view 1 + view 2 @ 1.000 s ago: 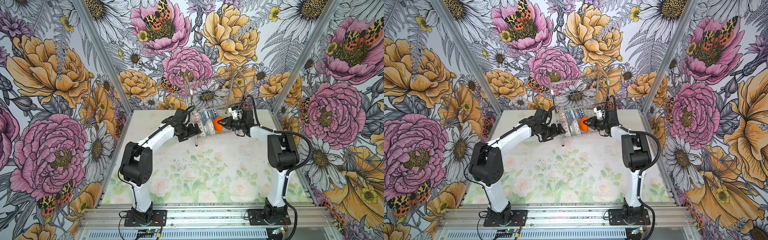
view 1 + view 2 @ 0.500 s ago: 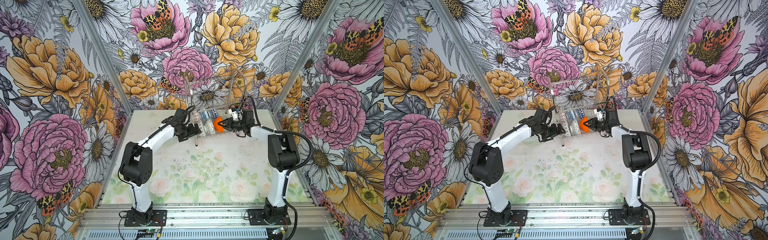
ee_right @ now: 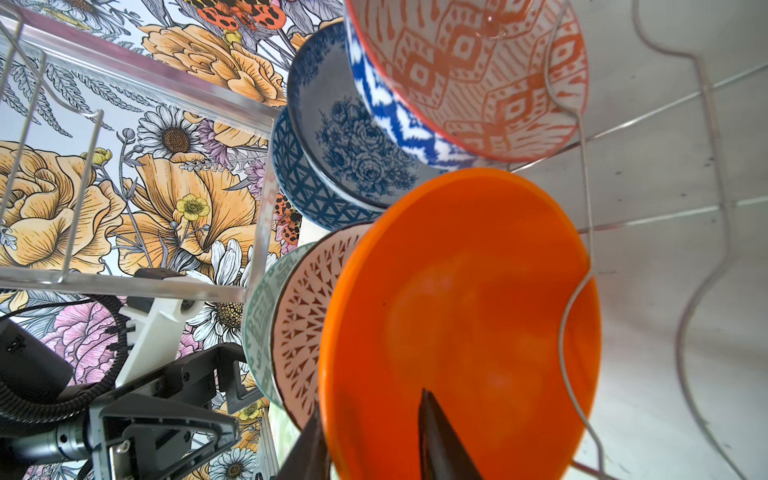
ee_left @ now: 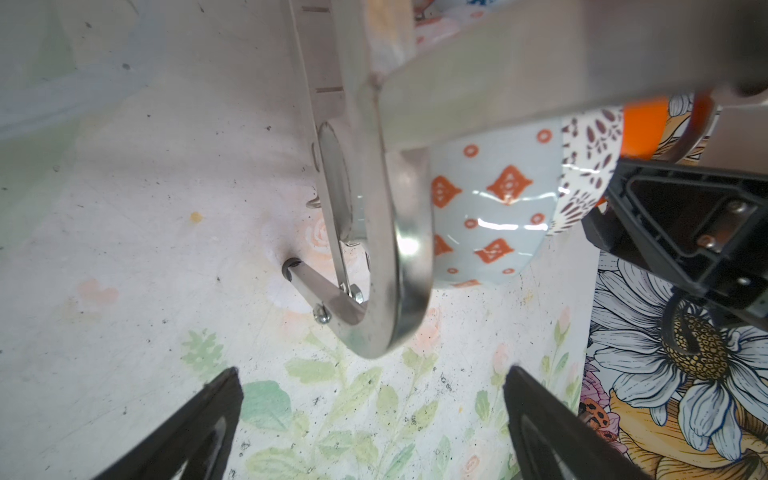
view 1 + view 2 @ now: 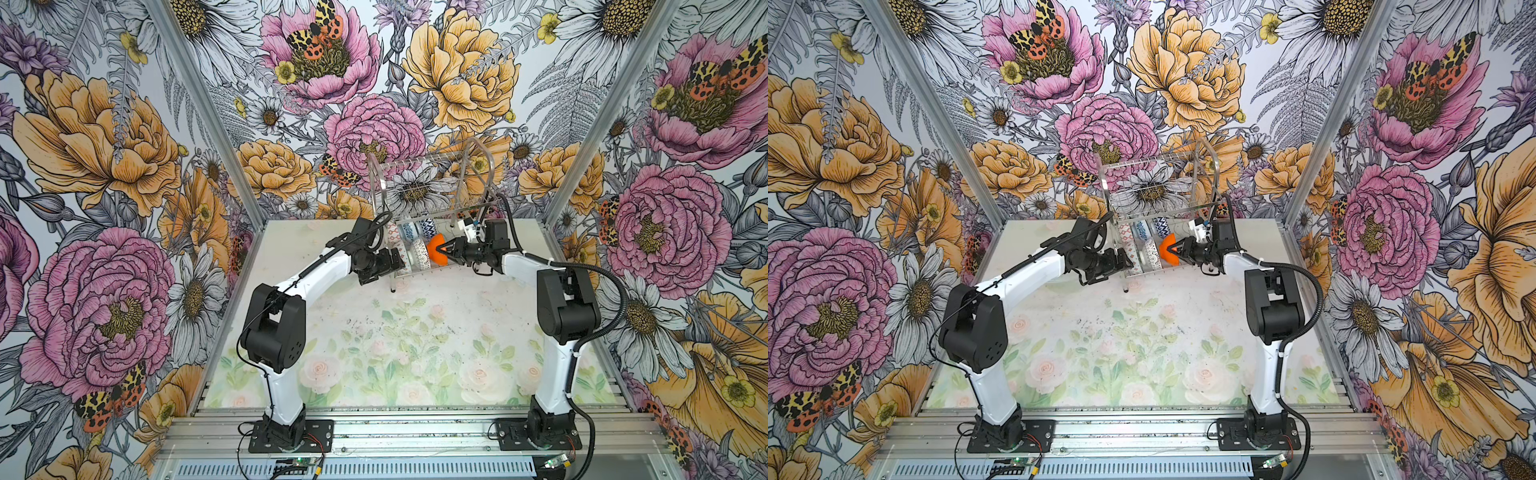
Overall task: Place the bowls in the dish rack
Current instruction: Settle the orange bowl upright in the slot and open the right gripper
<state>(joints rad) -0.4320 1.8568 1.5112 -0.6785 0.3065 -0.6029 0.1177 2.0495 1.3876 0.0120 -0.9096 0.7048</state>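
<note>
- The dish rack (image 5: 432,183) (image 5: 1158,178) is standing at the back of the flowery table (image 5: 374,332) in both top views.
- All six bowls are sitting up on their edges in the rack's bottom shelf, in two rows.
- The orange bowl (image 5: 436,254) (image 5: 1169,254) (image 3: 457,316) is standing at the end of one row, on the side nearest the right arm.
- A dark-and-white patterned bowl (image 3: 303,332) is leaning just beside the orange one. A grey-green bowl (image 3: 258,320) is sitting right behind that.
- In the other row, an orange-and-white bowl (image 3: 478,70) is standing in front. Behind it a blue zigzag bowl (image 3: 399,120) and a blue flower bowl (image 3: 353,153) are lining up close together.
- The right gripper (image 5: 443,250) (image 5: 1170,249) is reaching over the orange bowl's rim. One of its fingers (image 3: 444,440) is poking inside the bowl and the other is sitting just outside the rim.
- Those jaws are not squeezing the bowl's wall, only sitting around it.
- The left gripper (image 5: 397,264) (image 5: 1125,261) (image 4: 374,419) is hanging just beside the rack's left end. Its jaws are spreading wide apart and are holding nothing.
- In the left wrist view, the rack's bent steel bar (image 4: 399,249) is showing just ahead of the black fingers. A pale bowl with orange diamonds (image 4: 490,208) is peeking out past the bar.
</note>
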